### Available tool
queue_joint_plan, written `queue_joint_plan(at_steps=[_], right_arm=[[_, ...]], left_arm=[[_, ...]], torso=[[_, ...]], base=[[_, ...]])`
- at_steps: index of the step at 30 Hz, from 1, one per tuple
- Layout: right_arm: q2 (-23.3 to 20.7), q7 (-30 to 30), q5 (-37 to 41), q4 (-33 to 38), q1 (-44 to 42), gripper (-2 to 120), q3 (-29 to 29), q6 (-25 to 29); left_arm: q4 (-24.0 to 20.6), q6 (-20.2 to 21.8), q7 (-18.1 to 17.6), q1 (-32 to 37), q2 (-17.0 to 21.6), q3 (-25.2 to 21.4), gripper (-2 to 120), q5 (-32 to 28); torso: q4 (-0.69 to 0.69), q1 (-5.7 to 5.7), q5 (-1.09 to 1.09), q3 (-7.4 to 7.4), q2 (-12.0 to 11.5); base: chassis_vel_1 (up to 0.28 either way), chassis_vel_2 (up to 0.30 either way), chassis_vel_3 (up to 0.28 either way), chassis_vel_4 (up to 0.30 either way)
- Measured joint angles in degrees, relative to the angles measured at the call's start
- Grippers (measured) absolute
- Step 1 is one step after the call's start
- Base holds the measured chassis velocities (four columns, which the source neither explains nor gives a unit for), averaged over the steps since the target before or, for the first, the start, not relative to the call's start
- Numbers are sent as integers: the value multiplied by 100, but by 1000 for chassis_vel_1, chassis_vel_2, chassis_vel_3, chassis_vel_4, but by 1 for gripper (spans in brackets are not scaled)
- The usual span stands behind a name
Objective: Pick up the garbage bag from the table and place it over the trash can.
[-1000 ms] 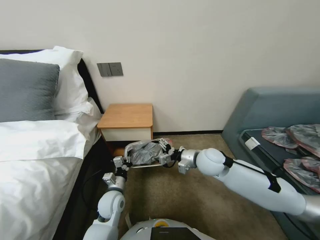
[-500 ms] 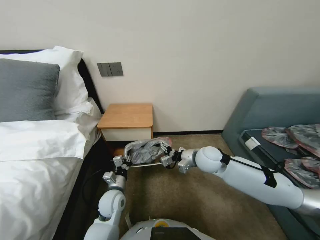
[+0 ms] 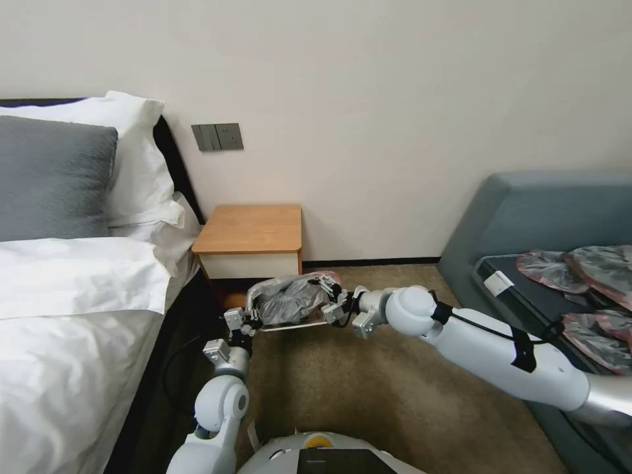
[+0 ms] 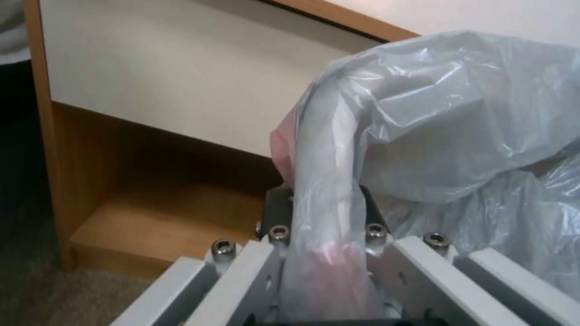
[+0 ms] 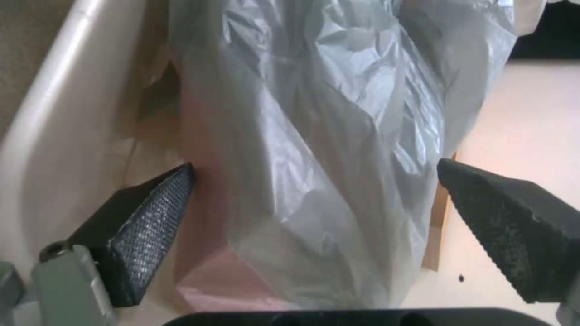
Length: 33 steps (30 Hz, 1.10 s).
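Plastic, thin and crinkled, a see-through grey: the garbage bag point(image 3: 288, 301) sits bunched just below the middle of the head view, draped over the trash can point(image 3: 289, 324), with a pink-red edge showing at its upper right corner. In the left wrist view the film point(image 4: 435, 117) is stretched smooth over the can's rolled rim point(image 4: 323, 149), and a pink patch shows where it runs down toward the fingers. In the right wrist view the bag point(image 5: 338, 136) hangs in loose folds, pink along its lower edge, with the cream wall of the can point(image 5: 42, 149) beside it.

The left gripper point(image 3: 248, 320) sits at the can's left end; its dark pads are pressed in on the bag-covered rim, pinching plastic and rim together. The right gripper point(image 3: 331, 297) is at the can's right end, fingers spread wide. Its two black fingertips point(image 5: 154, 208) stand either side of the bag; whether they touch the plastic I cannot tell.

The table point(image 3: 253, 230), with its orange-brown top and white drawer front, stands against the wall just above the can in the head view. Flattened grey-pink bags point(image 3: 579, 270) lie on the sofa point(image 3: 526, 210) at the right edge.
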Motion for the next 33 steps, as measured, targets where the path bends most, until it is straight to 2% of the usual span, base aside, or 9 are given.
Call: queue_joint_plan(at_steps=[4,6,7,16,17,23,28,31,33], right_arm=[[28,29,-135,-26,-58,98,51,81],[45,96,-259,-16,-191,87,148,139],[45,96,-259,-16,-191,87,148,139],[88,290,-1000,194,-929,53,839,537],[88,290,-1000,194,-929,53,839,537],[53,405,-1367,396,-1620,25,1442,706],[35,432,-1425,447,-1861,13,1612,736],[25,453,-1451,476,-2014,0,1713,765],[25,457,-1449,480,-2031,0,1722,767]], left_arm=[[-1,5,-5,3,-4,0,4,-3],[-1,23,-28,1,-7,-3,4,-14],[-1,23,-28,1,-7,-3,4,-14],[25,111,-100,-13,-38,7,4,-95],[25,111,-100,-13,-38,7,4,-95],[58,163,-142,-36,-46,8,4,-160],[62,195,-156,-53,-47,18,4,-196],[68,230,-179,-64,-60,25,4,-219],[70,237,-185,-65,-63,25,4,-222]], torso=[[0,0,0,0,0],[0,0,0,0,0],[0,0,0,0,0],[0,0,0,0,0],[0,0,0,0,0],[-1,0,0,-1,0],[-1,0,0,-1,0],[-1,0,0,-1,0],[0,0,0,-1,0]], base=[[0,0,0,0],[0,0,0,0],[0,0,0,0],[0,0,0,0],[0,0,0,0],[0,0,0,0],[0,0,0,0],[0,0,0,0],[0,0,0,0]])
